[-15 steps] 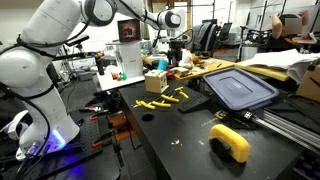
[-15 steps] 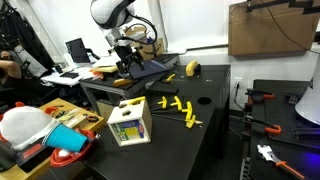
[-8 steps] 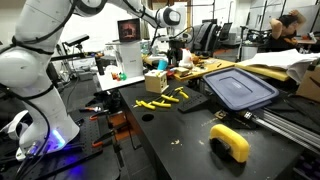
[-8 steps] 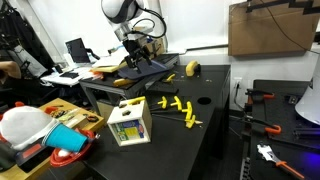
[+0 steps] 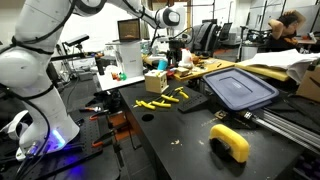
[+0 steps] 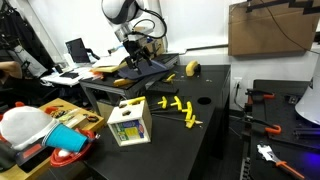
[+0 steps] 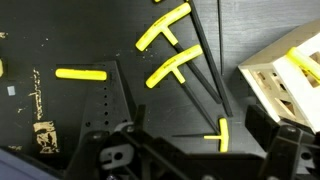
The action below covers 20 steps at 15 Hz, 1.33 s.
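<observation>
Found gripper (image 6: 137, 52) raised well above the black table (image 6: 215, 125), jaws wide apart, nothing between them. Located yellow pieces (image 5: 162, 99) lying loose toward the middle of the table, near a wooden box (image 6: 130, 122) standing at one corner; confirmed in both exterior views. Counted in the wrist view three T-shaped pieces (image 7: 165, 30) and one straight bar (image 7: 80, 73), all flat on the surface, apart from one another, and another yellow piece on top of the box. Judged progress as early: no piece touched, none lifted, every piece left to handle. Recorded pieces as thin, smooth and rigid-looking, likely plastic, bright against the matt, lightly scuffed tabletop. Recorded box as pale and square-sided, apparently wood, with shaped openings cut in its faces. Noted further along the table a dark blue lid (image 5: 240, 88), flat with a raised rim, and toward the nearer edge a chunky curved yellow object (image 5: 230, 142); material of the latter not determined.
</observation>
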Tool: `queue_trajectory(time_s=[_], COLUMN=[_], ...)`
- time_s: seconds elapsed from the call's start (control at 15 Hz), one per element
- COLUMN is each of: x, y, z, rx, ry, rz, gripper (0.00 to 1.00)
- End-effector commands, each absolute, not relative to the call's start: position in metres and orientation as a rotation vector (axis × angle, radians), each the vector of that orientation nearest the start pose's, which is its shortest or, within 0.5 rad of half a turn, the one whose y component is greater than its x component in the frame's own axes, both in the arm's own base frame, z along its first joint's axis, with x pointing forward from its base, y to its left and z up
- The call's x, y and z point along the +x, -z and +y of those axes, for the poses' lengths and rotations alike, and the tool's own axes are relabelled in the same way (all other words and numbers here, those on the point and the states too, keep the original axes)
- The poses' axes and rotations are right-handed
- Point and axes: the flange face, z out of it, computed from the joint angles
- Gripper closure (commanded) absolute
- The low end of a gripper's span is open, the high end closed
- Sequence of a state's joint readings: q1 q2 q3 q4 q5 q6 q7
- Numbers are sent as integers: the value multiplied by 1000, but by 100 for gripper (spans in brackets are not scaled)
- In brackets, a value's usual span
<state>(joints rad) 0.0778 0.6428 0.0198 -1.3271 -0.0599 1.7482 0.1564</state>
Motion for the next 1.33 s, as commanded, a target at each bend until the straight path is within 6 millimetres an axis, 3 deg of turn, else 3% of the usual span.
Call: queue_trajectory(time_s=[0.0, 1.2, 1.27], x=[701, 701, 701], y=[-340, -340, -338], z=[61, 61, 73], rx=[-3195, -3195, -3189], ry=[-345, -344, -352], rz=[70, 70, 77], gripper=[0, 0, 0])
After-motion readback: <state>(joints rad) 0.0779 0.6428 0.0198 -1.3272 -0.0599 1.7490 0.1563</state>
